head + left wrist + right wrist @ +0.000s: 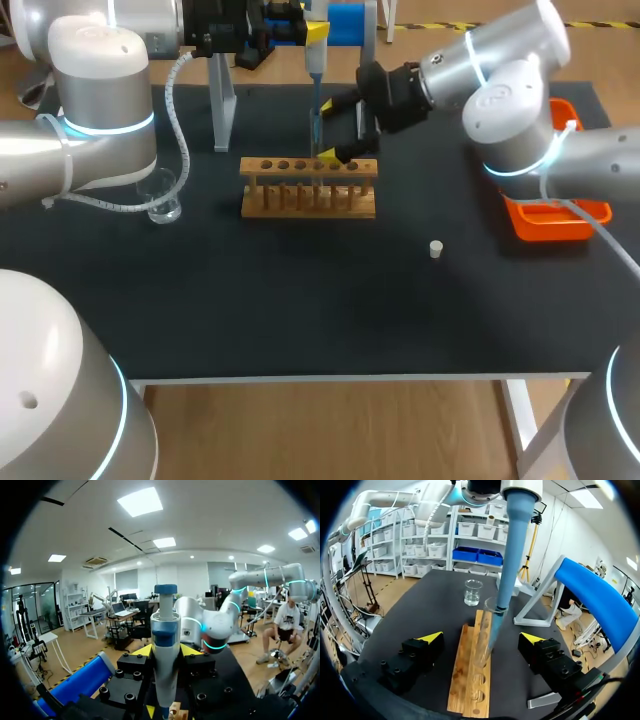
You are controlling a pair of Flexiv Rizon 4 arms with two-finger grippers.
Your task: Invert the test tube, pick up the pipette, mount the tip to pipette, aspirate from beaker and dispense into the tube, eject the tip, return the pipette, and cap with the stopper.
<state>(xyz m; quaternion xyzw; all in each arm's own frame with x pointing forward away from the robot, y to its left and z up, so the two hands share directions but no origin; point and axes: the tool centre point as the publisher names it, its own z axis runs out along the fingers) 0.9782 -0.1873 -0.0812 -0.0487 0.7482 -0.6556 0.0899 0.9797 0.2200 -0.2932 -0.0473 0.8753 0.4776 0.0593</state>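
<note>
Wooden rack (300,208), orange tray (550,226).

My left end effector (316,32) is raised at the far side, fingers clamped on the pipette (314,65) from both sides. My right arm (510,100) extends toward centre. My right end effector (481,637) is low, fingers spread wide.

Black surface in a wood-floored lab

Matte black surface (300,300) with a thin white front edge and a white metal leg (522,420). Light brown wood-plank floor (330,430) below. White ceiling with rectangular light panels (140,501), all lit. White walls. White shelving with rows of storage bins (470,530) along one side.
</note>
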